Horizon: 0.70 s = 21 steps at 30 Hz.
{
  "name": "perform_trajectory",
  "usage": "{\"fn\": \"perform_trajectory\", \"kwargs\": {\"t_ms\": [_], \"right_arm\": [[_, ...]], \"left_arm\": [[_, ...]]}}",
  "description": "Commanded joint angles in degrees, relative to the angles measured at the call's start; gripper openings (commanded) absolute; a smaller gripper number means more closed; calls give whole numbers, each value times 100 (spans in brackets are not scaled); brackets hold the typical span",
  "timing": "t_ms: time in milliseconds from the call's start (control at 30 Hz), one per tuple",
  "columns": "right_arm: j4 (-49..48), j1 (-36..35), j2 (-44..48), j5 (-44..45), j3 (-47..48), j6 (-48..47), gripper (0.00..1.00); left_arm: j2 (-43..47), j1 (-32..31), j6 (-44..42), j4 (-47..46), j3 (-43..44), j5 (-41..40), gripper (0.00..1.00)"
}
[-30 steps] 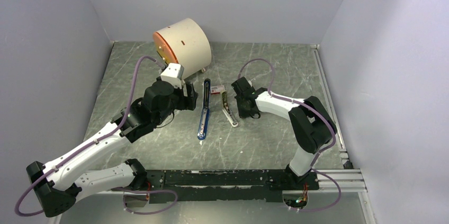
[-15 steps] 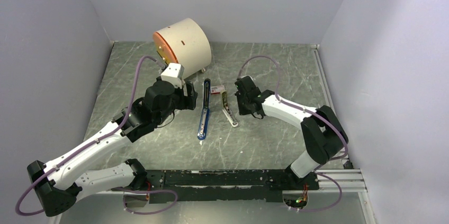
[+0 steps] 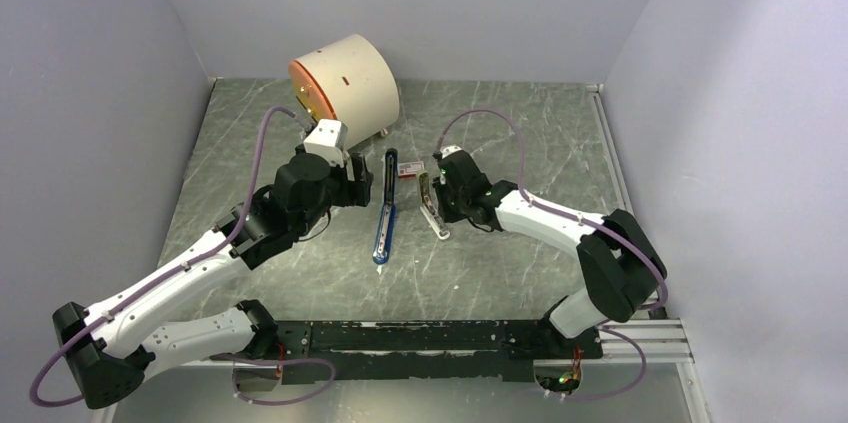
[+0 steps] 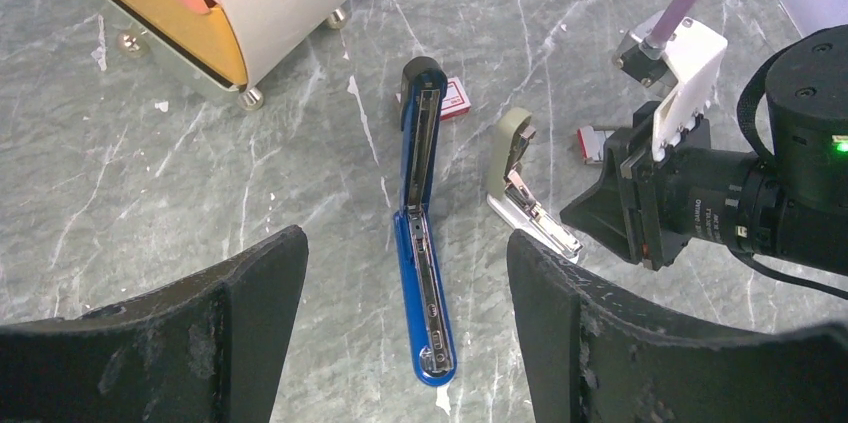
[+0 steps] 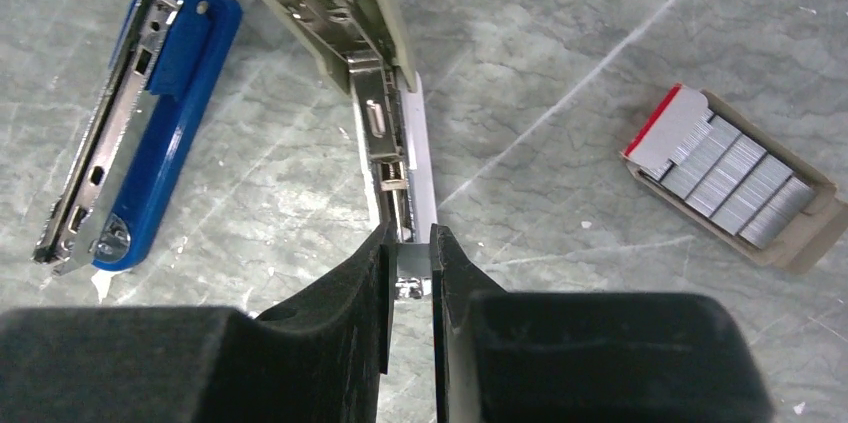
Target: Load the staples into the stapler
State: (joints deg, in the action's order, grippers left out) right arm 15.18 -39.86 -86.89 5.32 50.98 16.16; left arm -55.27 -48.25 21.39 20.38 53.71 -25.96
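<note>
The blue stapler (image 3: 385, 208) lies open mid-table, its silver channel facing up; it also shows in the left wrist view (image 4: 425, 243) and the right wrist view (image 5: 150, 143). My left gripper (image 3: 362, 183) is open and empty, hovering just left of it; in its wrist view the fingers (image 4: 250, 293) stand either side of the stapler's near half. My right gripper (image 3: 441, 201) is shut on a short grey strip of staples (image 5: 410, 261). It holds the strip at the near end of the grey-green stapler (image 5: 340, 13), right of the blue one.
The grey-green stapler (image 3: 432, 208) lies open between the blue stapler and my right gripper. An open box of staple strips (image 5: 725, 178) lies to the right of it. A small red box (image 3: 407, 171) sits behind. A cream drum (image 3: 345, 83) stands at the back left.
My right gripper has moved left, from beside the staple box to the near end of the grey-green stapler. The left arm and both staplers have not moved.
</note>
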Motion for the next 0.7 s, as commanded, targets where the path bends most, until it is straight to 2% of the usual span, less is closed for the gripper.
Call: {"fn": "perform_trajectory", "kwargs": {"t_ms": [0, 667], "right_arm": [[-275, -131, 108, -66, -101, -198, 19], [-682, -189, -22, -137, -281, -558, 18]], "left_arm": [[-19, 2, -74, -206, 8, -74, 77], [-50, 8, -56, -232, -19, -24, 77]]}}
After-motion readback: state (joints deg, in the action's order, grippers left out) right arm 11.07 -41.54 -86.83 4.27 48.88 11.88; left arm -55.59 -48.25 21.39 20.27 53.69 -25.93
